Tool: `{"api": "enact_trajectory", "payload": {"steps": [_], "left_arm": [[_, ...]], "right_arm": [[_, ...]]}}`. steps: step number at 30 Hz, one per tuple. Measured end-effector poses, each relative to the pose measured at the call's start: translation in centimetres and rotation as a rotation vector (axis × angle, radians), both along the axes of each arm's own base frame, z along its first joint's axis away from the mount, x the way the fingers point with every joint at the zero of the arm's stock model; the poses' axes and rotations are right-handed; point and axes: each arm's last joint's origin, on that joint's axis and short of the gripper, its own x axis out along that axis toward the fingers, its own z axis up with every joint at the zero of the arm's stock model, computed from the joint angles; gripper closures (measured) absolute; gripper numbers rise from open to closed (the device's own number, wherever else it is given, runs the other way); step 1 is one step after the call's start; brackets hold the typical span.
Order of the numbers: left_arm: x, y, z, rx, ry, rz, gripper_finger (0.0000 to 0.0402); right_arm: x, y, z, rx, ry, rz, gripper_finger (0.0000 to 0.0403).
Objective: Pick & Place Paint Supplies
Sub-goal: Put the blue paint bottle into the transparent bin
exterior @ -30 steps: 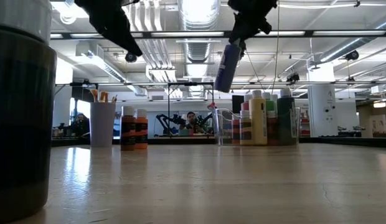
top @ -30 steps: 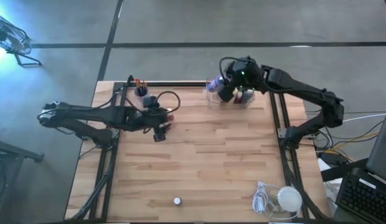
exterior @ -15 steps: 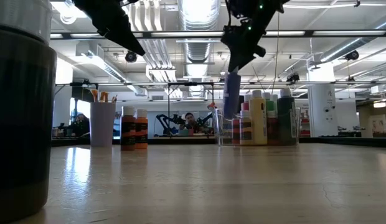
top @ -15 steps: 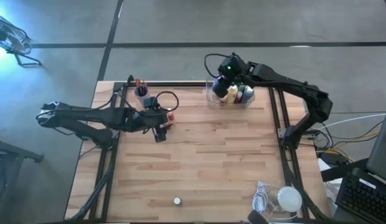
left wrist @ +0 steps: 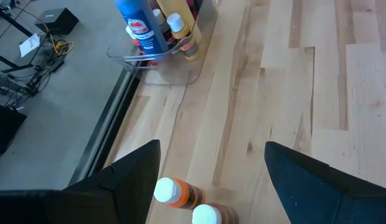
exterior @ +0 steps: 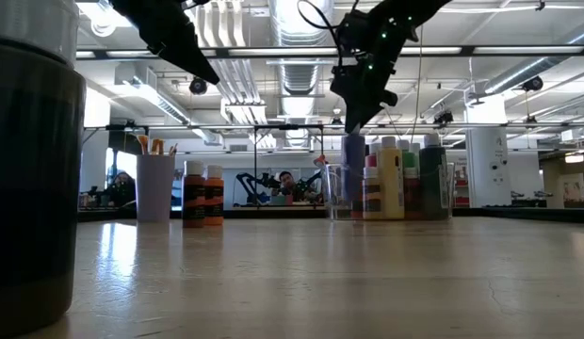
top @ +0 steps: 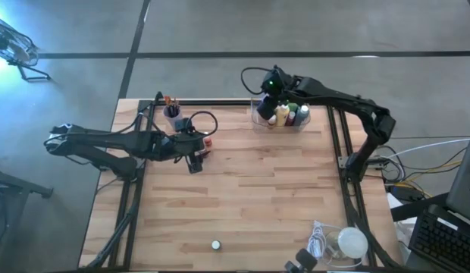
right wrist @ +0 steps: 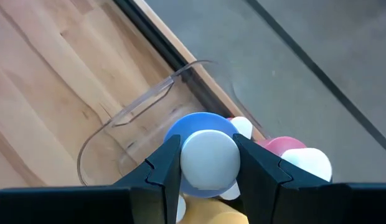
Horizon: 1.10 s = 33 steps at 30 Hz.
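My right gripper (top: 267, 106) is over the clear tray (top: 256, 123) at the table's far edge, shut on a blue bottle (exterior: 353, 155) with a white cap. The bottle stands among several other bottles (top: 292, 114) in the tray. My left gripper (left wrist: 211, 149) hangs open above two orange bottles (left wrist: 180, 194) with white caps. These stand upright on the wood beside a purple cup (top: 172, 112) that holds brushes. In the left wrist view the blue bottle (left wrist: 140, 28) shows inside the tray. My right gripper pinches the blue bottle's white cap (right wrist: 208, 155) at its top between the two fingers (right wrist: 165, 167). The fingers come from above, slanting down. The bottle hangs upright with its lower part inside the tray (exterior: 332, 193); whether its bottom stands on the tray floor I cannot tell.
A white round lump with a coiled cord (top: 347, 243) lies at the near right corner. A small white-capped thing (top: 215, 245) stands near the front edge; in the low view it is the dark bottle (exterior: 33, 179) close up. Black frame rails (top: 337, 152) run along the table's sides.
My right gripper has gone down and toward the table's left edge with the blue bottle. The bottle hung tilted above the tray before; now it is upright and sunk in among the other bottles. The left gripper has kept still.
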Motion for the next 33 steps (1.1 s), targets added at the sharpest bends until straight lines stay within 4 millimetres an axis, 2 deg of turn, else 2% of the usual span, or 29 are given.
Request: {"api": "enact_trajectory", "payload": {"steps": [7, 15, 25, 33], "left_arm": [[0.0, 0.0, 0.0, -0.001, 0.0, 0.0, 0.0109], [0.0, 0.0, 0.0, -0.002, 0.001, -0.001, 0.0109], [0.0, 0.0, 0.0, -0.003, 0.001, -0.002, 0.0109], [0.0, 0.0, 0.0, -0.006, -0.001, 0.001, 0.0109]], "right_arm": [[0.1, -0.2, -1.1, 0.043, 0.017, 0.013, 0.0288], [-0.7, -0.7, -2.9, 0.082, 0.047, -0.009, 0.0288], [-1.1, -1.1, -3.6, 0.075, 0.041, -0.019, 0.0286], [-1.2, -1.1, -3.7, 0.073, 0.046, -0.013, 0.0208]]}}
